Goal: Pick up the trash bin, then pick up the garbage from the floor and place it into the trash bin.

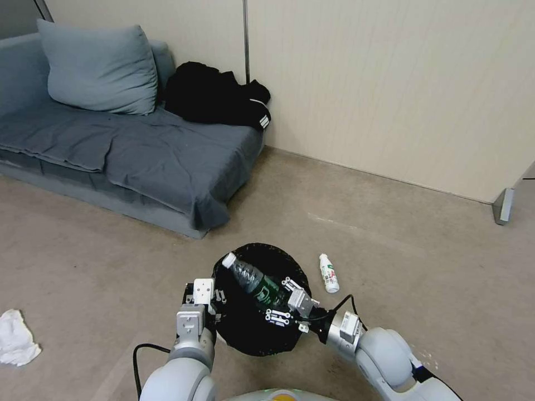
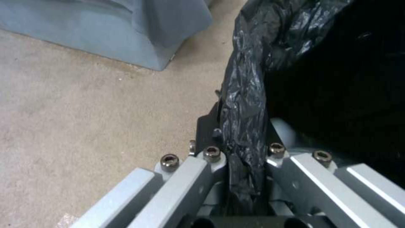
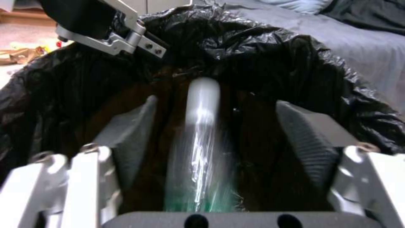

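Grey sofa (image 1: pixel 139 150), cushion (image 1: pixel 97 69), black garment (image 1: pixel 217 94) by wall.

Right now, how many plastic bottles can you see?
2: a clear plastic bottle with green label tipping into the black-lined trash bin, and a small white bottle lying on the floor beside it. More may be hidden inside.

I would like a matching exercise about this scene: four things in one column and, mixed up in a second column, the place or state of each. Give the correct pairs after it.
Things:
1. clear plastic bottle
2. small white bottle
3. crumpled white tissue
4. left gripper

Places or states:
A. lying on the floor beside the trash bin
B. clamped on the bin's rim and black liner
C. on the floor at the far left
D. over the bin's opening, between the open right gripper fingers

Pairs: 1-D, 2-A, 3-C, 4-B
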Robot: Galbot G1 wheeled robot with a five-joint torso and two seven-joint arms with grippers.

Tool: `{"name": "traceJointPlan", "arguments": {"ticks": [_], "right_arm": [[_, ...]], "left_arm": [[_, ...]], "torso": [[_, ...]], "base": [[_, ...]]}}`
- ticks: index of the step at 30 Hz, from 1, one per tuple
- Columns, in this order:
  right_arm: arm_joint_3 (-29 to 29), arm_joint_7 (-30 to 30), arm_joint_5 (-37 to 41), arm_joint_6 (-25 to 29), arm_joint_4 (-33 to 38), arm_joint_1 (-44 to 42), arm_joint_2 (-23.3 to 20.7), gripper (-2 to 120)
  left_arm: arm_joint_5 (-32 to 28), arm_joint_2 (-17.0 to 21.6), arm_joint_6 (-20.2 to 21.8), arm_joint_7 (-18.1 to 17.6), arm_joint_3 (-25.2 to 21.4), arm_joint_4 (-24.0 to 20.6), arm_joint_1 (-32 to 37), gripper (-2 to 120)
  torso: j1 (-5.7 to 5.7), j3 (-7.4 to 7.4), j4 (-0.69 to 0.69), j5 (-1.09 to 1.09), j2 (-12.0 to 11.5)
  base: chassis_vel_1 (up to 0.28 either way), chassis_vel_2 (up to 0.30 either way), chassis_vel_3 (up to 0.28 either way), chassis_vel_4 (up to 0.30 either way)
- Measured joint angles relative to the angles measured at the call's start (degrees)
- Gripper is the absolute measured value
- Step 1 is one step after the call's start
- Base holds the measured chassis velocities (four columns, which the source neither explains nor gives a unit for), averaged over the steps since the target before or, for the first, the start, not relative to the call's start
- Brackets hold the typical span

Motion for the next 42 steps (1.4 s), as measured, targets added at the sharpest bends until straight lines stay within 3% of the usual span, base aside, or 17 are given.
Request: {"name": "traceJointPlan", "arguments": {"ticks": [2,4,7,15,20,24,27,34,42], "right_arm": [[0.1,0.0,0.0,0.0,0.1,-0.1,0.0,80],[0.9,0.0,0.1,0.1,1.2,-0.8,-0.6,92],[2.0,0.1,0.2,0.3,2.6,-1.8,-1.2,102],[6.3,0.9,1.3,1.5,9.1,-4.9,-2.7,114],[8.9,3.7,2.7,2.0,14.1,-6.6,-1.9,114],[11.4,10.5,2.5,2.6,19.8,-9.4,0.6,113],[12.8,19.0,-0.4,2.0,23.0,-12.4,4.0,108],[13.3,29.4,-2.5,-0.5,23.1,-16.8,7.6,100],[13.1,32.7,-1.2,-3.9,18.6,-17.6,8.2,100]], "left_arm": [[0.0,0.0,0.0,0.0,-0.1,0.0,0.0,1],[-0.2,0.2,0.0,0.0,-0.8,0.1,-0.5,1],[-0.5,0.4,0.1,0.0,-1.4,0.1,-0.8,1],[-1.0,1.0,0.2,0.0,-2.6,0.1,-1.2,1],[-1.2,1.2,0.2,0.1,-3.2,0.1,-1.3,1],[-1.4,1.5,0.2,0.1,-3.9,0.2,-1.5,1],[-1.6,1.6,0.0,0.1,-4.5,0.2,-1.2,1],[-1.7,1.9,-0.4,0.2,-5.3,0.2,-0.9,1],[-1.8,2.1,-0.5,0.2,-5.4,-0.2,-1.0,1]], "torso": [[0.00,0.00,0.00,0.00,0.0],[0.00,0.00,0.00,0.01,0.0],[0.00,0.00,0.00,0.01,0.0],[0.00,0.00,0.00,0.00,0.0],[0.00,0.00,0.00,0.00,0.0],[0.00,0.00,0.00,0.00,0.0],[0.00,0.00,-0.01,0.00,0.0],[0.00,0.00,0.00,0.00,0.0],[0.00,0.00,-0.01,0.00,0.0]], "base": [[0.000,0.000,0.000,0.000],[0.000,0.000,0.000,0.000],[0.000,0.000,0.000,0.000],[0.000,0.000,0.000,0.000],[0.000,0.000,0.000,0.000],[0.000,0.000,0.000,0.000],[0.000,0.000,0.000,0.000],[0.000,0.000,0.000,0.000],[0.000,0.000,0.000,0.000]]}}
